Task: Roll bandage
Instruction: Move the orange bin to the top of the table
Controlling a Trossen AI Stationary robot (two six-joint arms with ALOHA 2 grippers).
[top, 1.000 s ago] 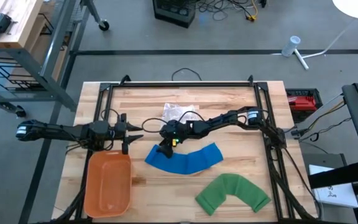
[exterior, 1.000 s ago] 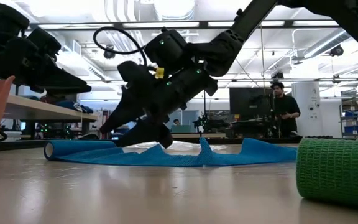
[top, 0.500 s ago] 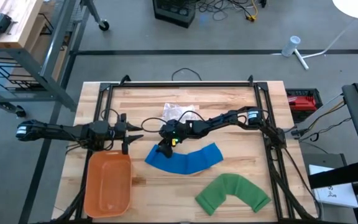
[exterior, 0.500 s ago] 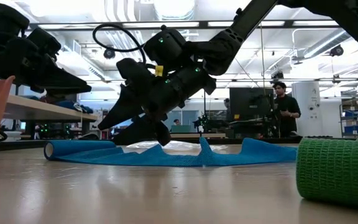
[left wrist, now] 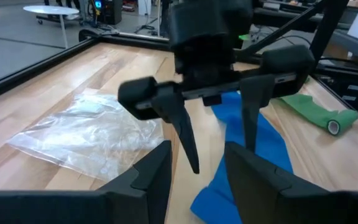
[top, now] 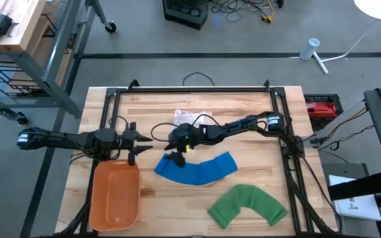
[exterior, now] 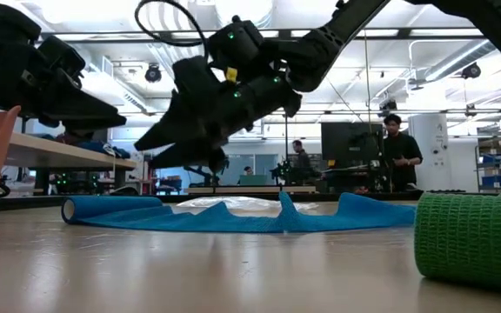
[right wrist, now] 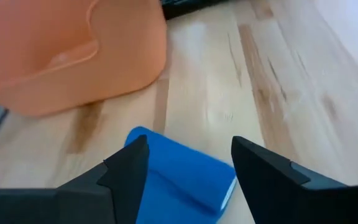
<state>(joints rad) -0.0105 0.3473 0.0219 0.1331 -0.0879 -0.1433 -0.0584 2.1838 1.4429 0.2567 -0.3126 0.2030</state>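
Black right pincer (top: 171, 157) open, empty, above rolled left end of blue bandage (top: 197, 169), whose curved strip runs left-right across table (top: 243, 119). Left pincer (top: 139, 147) part open, empty. Orange basket (top: 115, 195) empty.

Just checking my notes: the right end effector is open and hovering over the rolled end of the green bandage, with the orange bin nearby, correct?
Not quite. The right end effector is open, but it hovers over the rolled end of the blue bandage, as the right wrist view shows. The orange bin is nearby.
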